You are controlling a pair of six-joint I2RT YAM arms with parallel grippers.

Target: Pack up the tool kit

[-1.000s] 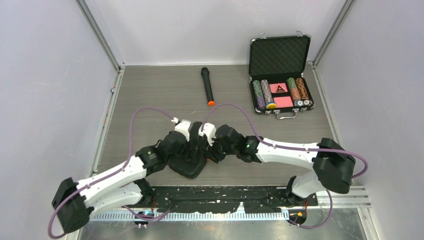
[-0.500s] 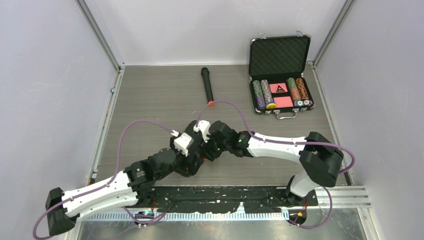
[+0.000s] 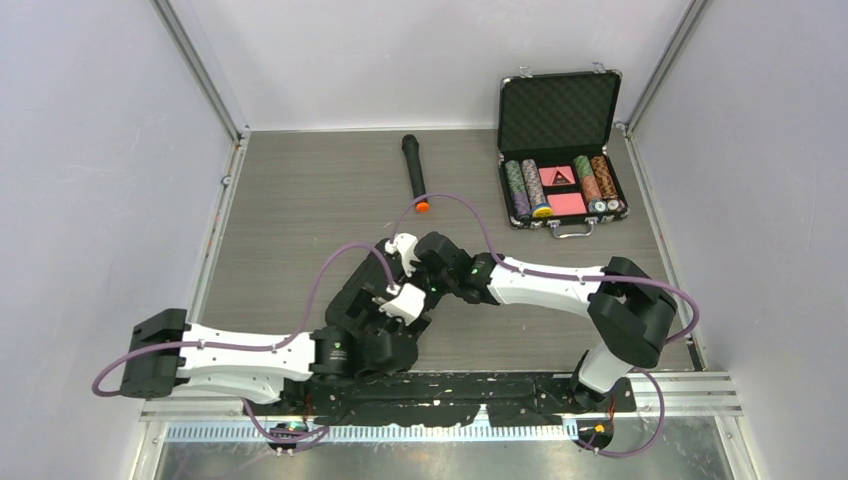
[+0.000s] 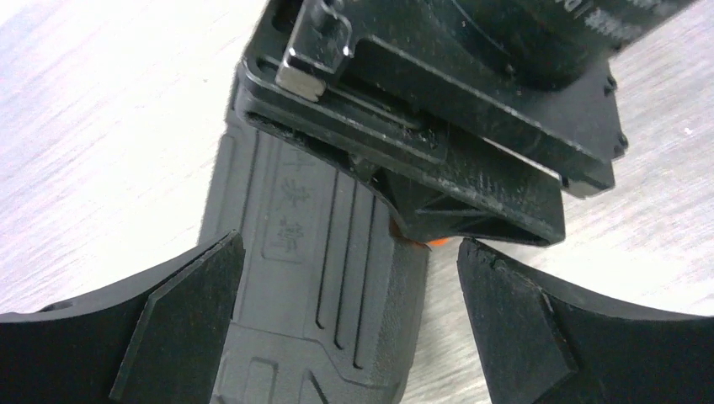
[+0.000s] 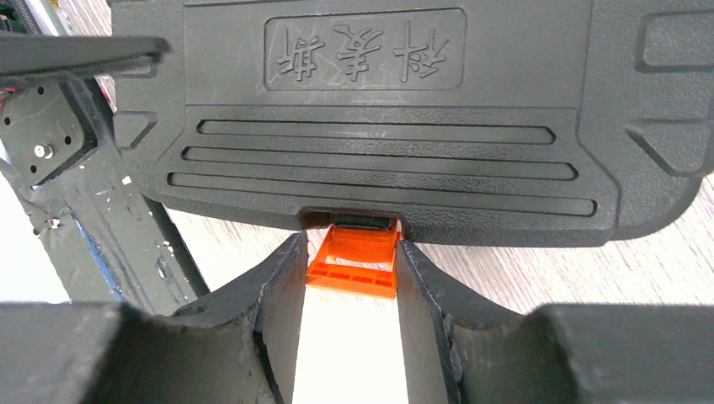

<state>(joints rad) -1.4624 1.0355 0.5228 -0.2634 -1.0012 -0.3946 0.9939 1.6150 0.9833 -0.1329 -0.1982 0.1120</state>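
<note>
Two claws at shut case [image 5: 370,126] by table's [image 3: 300,200] front edge. Right claw [image 5: 349,278] nearer, pinching orange latch [image 5: 354,257] on case's edge, long side lying across. Left claw [image 4: 349,252] wide open, just above.

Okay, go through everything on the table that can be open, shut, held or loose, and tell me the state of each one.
Tool kit: lid closed, lying flat on the table.
Orange latch: sticking out from the kit's edge, gripped.
Right gripper: shut on the orange latch.
Left gripper: open, holding nothing, over the kit.
Poker chip case: open, lid upright, chips inside.
Microphone: lying loose, untouched.
</note>
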